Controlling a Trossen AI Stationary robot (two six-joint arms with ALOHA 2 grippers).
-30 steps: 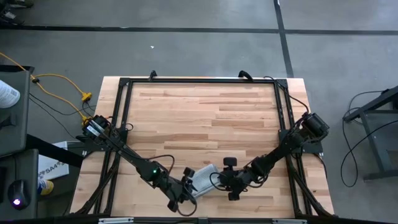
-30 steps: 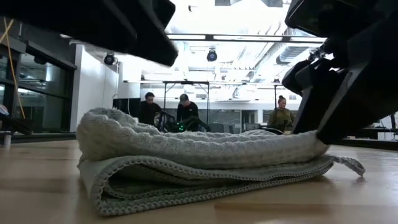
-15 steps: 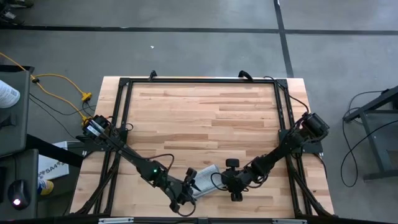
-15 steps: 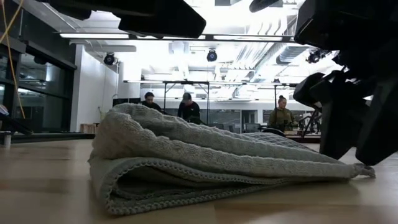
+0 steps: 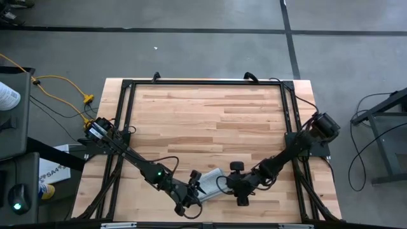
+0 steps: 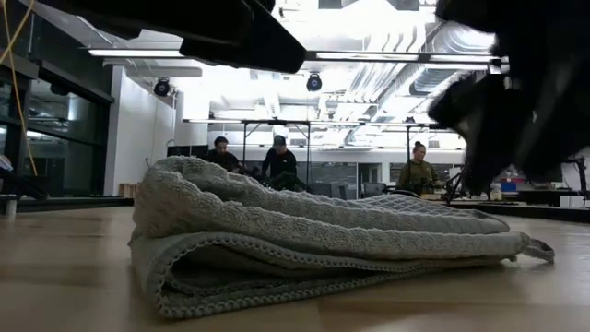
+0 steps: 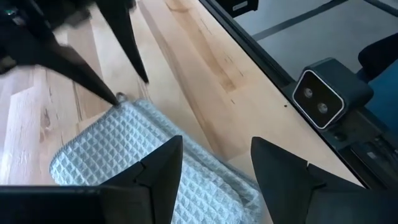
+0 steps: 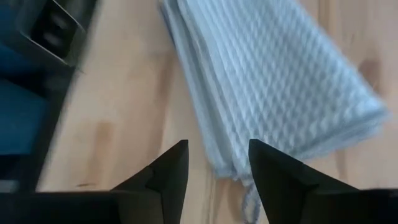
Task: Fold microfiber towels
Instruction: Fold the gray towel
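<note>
The light grey-blue microfiber towel (image 5: 210, 180) lies folded in several layers on the wooden table near its near edge; it also shows in the low view (image 6: 313, 242), the left wrist view (image 7: 143, 162) and the right wrist view (image 8: 273, 74). My left gripper (image 7: 214, 168) is open above the towel's left part and holds nothing. My right gripper (image 8: 217, 165) is open just right of the towel, above its edge, and holds nothing. A small loop (image 6: 542, 249) sticks out at the towel's right corner.
A black metal frame (image 5: 203, 83) runs round the tabletop. A small camera block (image 7: 323, 96) stands at the table's near edge. Bare wood (image 5: 210, 121) lies toward the far side. People (image 6: 277, 161) stand in the room beyond the table.
My right gripper has moved slightly up and to the right. The top layer still lies on the stack. My left gripper has shifted slightly right over the towel.
</note>
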